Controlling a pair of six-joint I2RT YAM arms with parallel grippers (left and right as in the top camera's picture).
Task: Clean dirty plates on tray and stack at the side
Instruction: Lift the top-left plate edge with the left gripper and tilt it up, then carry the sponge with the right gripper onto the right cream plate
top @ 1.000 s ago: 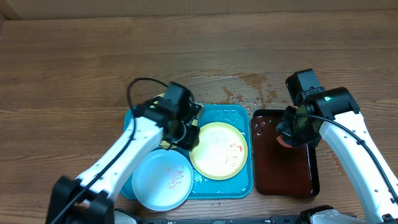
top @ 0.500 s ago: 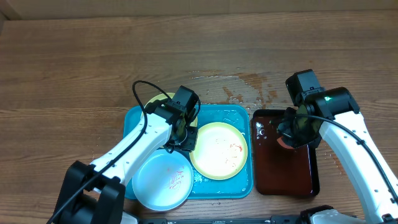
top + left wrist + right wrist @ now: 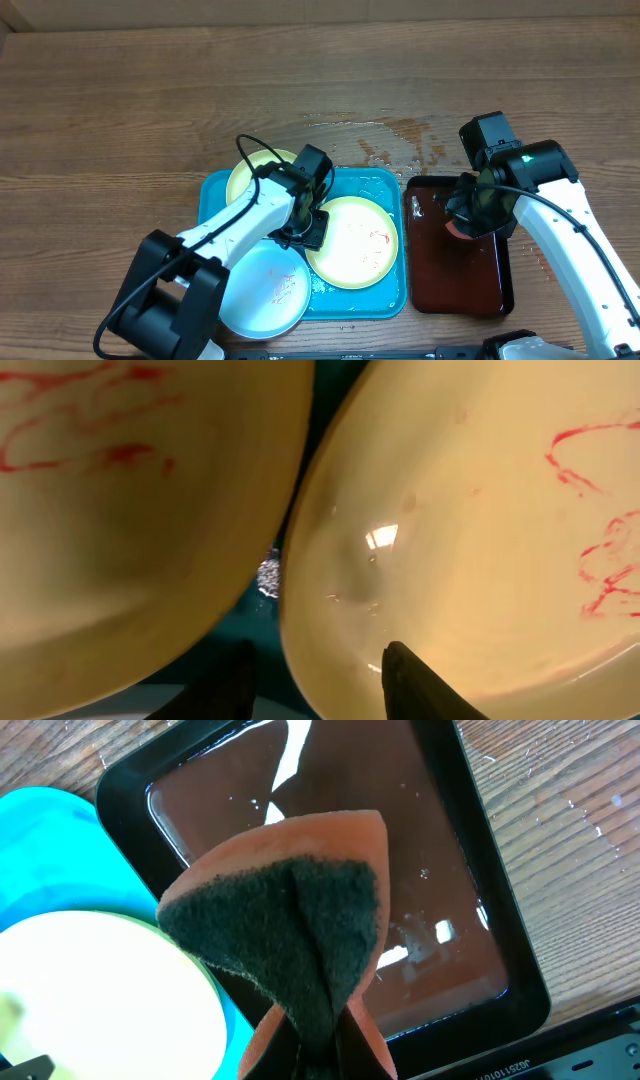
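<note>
Overhead, scanning from the left: seeing bare wooden table (image 3: 100, 120), then the turquoise tray (image 3: 378, 182) sitting left of centre near the front edge and carrying all three plates. Finding the rear yellow-green plate (image 3: 252, 168) resting on the tray's back-left corner, overhanging its back edge and partly covered by the left arm. Finding the blue-white plate (image 3: 255, 292) lying at front-left, overhanging the front edge and showing red smears right of its middle. Finding the middle yellow-green plate (image 3: 355, 245) lying flat on the tray's right half, also wearing red smears. Spotting the left gripper (image 3: 306, 226) pointing down at that middle plate's left rim.

Left wrist, looking close: watching two dark fingertips (image 3: 425, 682) standing apart and straddling the middle plate's rim, one reaching over the plate's inside, the other hanging outside it. Jaws standing open; not managing to tell whether either pad is touching the rim. Catching another smeared plate filling the left of this view, without telling which.

Continuing rightward overhead: noticing a water puddle (image 3: 385, 135) glistening on the wood behind the trays, then the dark red-brown tray (image 3: 425, 290) sitting just beside the turquoise one, wet inside. Seeing the right gripper (image 3: 470, 213) hovering over it, jaws closed tight and pinching a folded orange sponge (image 3: 300, 910), dark scouring face turning toward the right wrist camera.
</note>
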